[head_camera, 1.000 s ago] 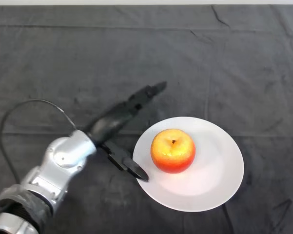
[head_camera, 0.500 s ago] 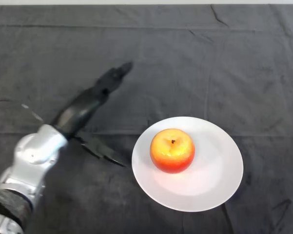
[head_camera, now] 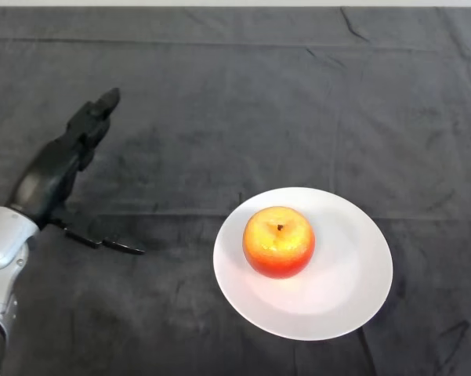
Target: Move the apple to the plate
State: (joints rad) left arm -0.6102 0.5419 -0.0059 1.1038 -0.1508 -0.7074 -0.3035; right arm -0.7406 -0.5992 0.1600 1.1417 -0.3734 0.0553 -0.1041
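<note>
A red and yellow apple stands stem up on the left half of a white round plate, right of the table's middle. My left hand is far off to the left, well apart from the plate. It is open and holds nothing: its fingers stretch up and away, and its thumb points right, low over the cloth.
A dark wrinkled cloth covers the whole table. A pale strip of the far edge shows along the top of the view.
My left hand has drawn back from the plate's left rim, moving left and toward the view's edge. Apple and plate have stayed put.
</note>
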